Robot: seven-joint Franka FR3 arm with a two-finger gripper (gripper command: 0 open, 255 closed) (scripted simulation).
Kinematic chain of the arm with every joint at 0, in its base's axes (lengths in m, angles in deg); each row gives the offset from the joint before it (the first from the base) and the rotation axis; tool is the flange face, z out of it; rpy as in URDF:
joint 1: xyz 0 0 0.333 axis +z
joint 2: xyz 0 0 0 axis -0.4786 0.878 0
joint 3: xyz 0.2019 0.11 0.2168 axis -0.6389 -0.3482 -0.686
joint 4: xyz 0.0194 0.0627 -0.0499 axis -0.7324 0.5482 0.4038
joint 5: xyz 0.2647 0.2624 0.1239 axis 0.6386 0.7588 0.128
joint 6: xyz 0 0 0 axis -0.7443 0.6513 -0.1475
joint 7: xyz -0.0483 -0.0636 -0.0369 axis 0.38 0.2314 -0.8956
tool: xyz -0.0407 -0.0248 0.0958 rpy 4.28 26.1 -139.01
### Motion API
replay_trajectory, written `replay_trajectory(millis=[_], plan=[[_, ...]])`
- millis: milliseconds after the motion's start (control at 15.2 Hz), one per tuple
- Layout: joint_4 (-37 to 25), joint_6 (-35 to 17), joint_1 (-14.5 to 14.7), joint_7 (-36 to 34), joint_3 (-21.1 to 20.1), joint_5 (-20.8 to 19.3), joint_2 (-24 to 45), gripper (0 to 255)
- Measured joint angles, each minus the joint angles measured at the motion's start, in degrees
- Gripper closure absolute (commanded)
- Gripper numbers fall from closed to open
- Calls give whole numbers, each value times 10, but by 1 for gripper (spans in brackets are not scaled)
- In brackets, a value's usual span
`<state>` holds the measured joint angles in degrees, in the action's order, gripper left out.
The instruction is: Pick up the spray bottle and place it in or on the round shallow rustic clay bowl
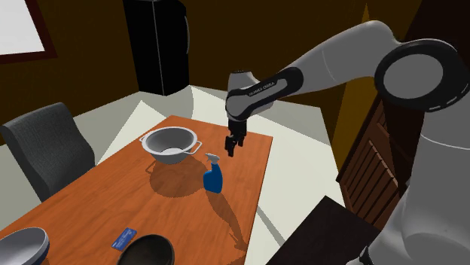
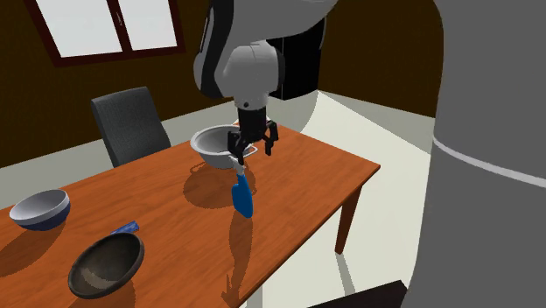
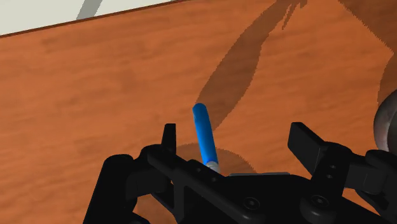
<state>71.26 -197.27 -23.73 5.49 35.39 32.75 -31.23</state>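
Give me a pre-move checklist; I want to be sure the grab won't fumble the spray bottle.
1. Pincer open: ok, its fingers stand apart.
2. Spray bottle standing on the table: ok.
3. Bottle centred between the fingers: not ok; in the wrist view it sits close to one finger.
4. Pincer lowered around the bottle: not ok; it is only level with the nozzle.
5. Dark bowl ready to receive: ok, nothing lies in it.
6. Small blue item beside that bowl out of the way: ok.
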Motion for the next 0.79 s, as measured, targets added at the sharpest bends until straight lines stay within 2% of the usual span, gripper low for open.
replay_trajectory(millis=[528,792], plan=[[-180,-7,6,16,-12,1,171,0],[-200,-24,8,17,-14,1,206,0]])
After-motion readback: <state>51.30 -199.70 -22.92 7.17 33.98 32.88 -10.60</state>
